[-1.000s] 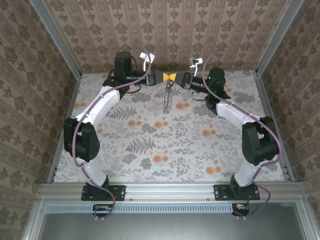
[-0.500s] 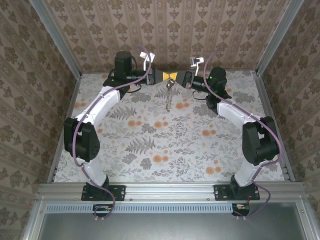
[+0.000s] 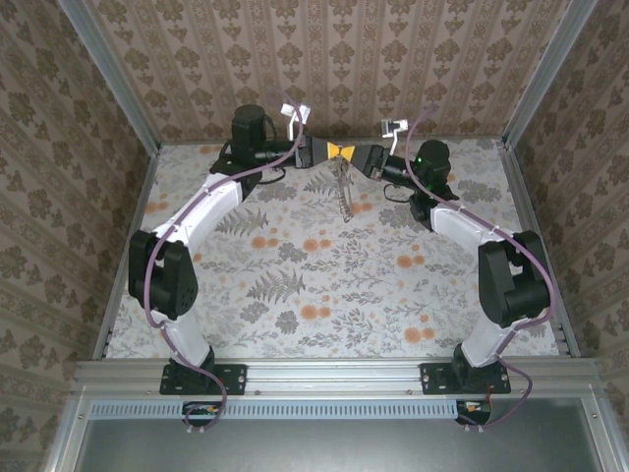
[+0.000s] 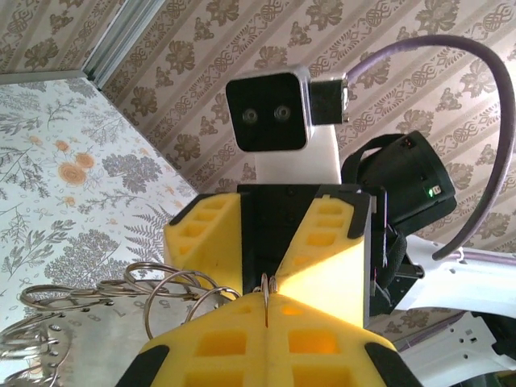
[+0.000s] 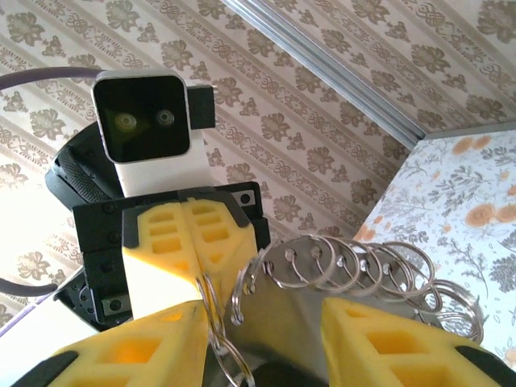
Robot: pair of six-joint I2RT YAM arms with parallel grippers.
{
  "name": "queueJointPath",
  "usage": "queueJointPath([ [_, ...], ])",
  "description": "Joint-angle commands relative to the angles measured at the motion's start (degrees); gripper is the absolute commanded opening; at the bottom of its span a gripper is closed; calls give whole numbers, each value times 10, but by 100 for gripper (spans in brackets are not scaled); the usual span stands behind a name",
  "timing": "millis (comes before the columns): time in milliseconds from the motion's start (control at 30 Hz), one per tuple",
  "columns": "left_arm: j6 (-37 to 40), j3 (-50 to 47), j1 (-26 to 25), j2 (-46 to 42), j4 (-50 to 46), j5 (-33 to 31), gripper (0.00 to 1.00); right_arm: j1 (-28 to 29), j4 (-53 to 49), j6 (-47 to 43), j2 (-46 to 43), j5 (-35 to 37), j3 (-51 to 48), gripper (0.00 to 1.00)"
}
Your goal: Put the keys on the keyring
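The keyring (image 3: pixel 342 192) hangs over the far middle of the table, a thin grey metal hoop with a ridged look. Up close it shows as several small wire rings (image 5: pixel 363 262) strung along a flat grey metal piece. My left gripper (image 3: pixel 324 150) is shut on one thin loop of it (image 4: pixel 267 292), pinched between the yellow pads. My right gripper (image 3: pixel 362 154) faces it tip to tip and stands open (image 5: pixel 264 322). The rings pass between its fingers, and one loop lies against its left pad (image 5: pixel 161 339). I cannot make out the keys.
The patterned back wall (image 3: pixel 334 69) stands close behind both grippers. Aluminium frame posts (image 3: pixel 108 69) rise at the far corners. The flowered table surface (image 3: pixel 314 285) stretches toward the arm bases at the near rail (image 3: pixel 334 379).
My right gripper has gone from shut to open. Both grippers have shifted a little to the right, and the hanging keyring has swung and now tilts.
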Motion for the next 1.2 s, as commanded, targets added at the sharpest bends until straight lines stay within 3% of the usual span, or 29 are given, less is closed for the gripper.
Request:
queueJointPath([
  [0,-22,-7,-2,-26,51,-8,0,-1,47,11,-25,11,-21,43],
  [267,-36,-11,1,-26,64,-15,0,-1,79,20,-33,11,-55,35],
  [667,-49,-14,2,-22,81,-22,0,3,96,29,-35,3,-62,0],
  [1167,-61,-22,1,-25,101,-26,0,39,21,-18,-33,0,-34,0],
])
